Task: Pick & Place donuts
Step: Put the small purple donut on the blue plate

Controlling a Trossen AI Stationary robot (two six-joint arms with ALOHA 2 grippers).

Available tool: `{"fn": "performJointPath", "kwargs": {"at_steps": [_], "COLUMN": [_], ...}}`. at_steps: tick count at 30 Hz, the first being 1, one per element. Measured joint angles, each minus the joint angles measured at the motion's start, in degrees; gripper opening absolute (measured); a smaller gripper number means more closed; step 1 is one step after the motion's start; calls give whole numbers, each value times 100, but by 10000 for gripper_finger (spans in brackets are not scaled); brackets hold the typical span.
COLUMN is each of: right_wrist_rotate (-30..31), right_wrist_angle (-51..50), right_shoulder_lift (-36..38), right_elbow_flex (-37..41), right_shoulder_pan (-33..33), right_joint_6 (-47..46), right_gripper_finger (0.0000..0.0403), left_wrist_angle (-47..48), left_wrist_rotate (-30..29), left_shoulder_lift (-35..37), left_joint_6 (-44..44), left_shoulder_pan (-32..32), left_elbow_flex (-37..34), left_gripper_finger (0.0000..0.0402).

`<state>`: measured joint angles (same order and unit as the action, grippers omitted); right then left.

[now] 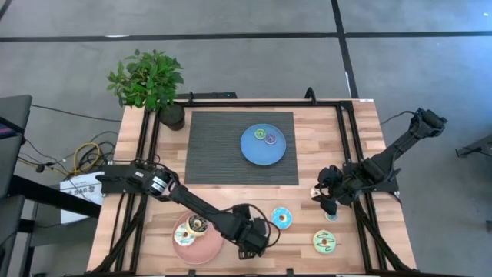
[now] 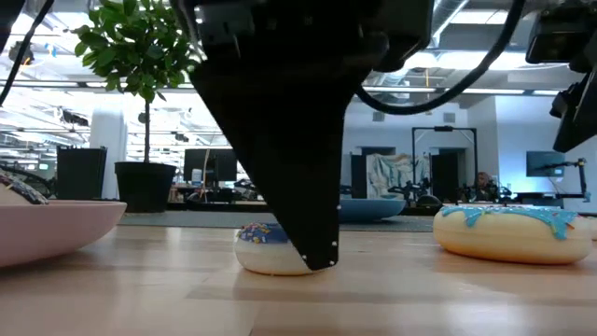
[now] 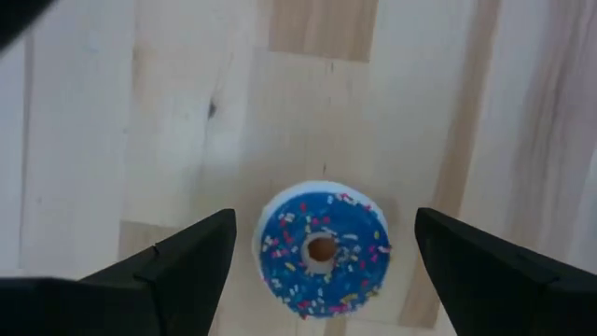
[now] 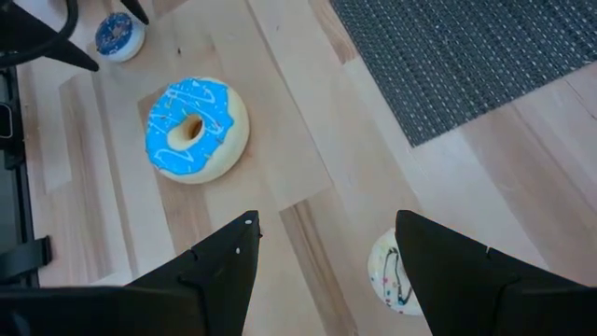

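Observation:
In the left wrist view, my left gripper (image 3: 323, 245) is open, with one finger on either side of a coin-small blue sprinkled donut (image 3: 322, 248) that lies flat on the wood. The low view shows this donut (image 2: 266, 248) behind a fingertip that is close to the table. In the high view this gripper (image 1: 256, 237) hides it. My right gripper (image 4: 326, 250) is open above the table's right part (image 1: 327, 202), near a small cream donut (image 4: 392, 271). The large blue-iced donut (image 1: 281, 218) and the green-iced one (image 1: 324, 242) lie on the wood.
A pink plate (image 1: 201, 250) at the near left holds a white and a dark brown donut. A blue plate (image 1: 254, 154) on the grey mat (image 1: 215, 146) holds two small donuts. A potted plant (image 1: 150, 81) stands at the far left corner. Black frame rails run along both sides.

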<state>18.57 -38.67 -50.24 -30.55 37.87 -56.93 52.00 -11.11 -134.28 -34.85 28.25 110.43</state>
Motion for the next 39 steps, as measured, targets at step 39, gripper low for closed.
{"fn": "performJointPath", "kwargs": {"at_steps": [39], "right_wrist_rotate": [0], "right_wrist_angle": [19], "right_shoulder_lift": [0], "right_elbow_flex": [0], "right_shoulder_pan": [0], "right_joint_6": [-8], "right_gripper_finger": [244], "left_wrist_angle": [2707], "left_wrist_rotate": [-192], "left_shoulder_lift": [15], "left_joint_6": [-1592], "left_shoulder_pan": [497], "left_elbow_flex": [2193], "left_gripper_finger": [164]}}
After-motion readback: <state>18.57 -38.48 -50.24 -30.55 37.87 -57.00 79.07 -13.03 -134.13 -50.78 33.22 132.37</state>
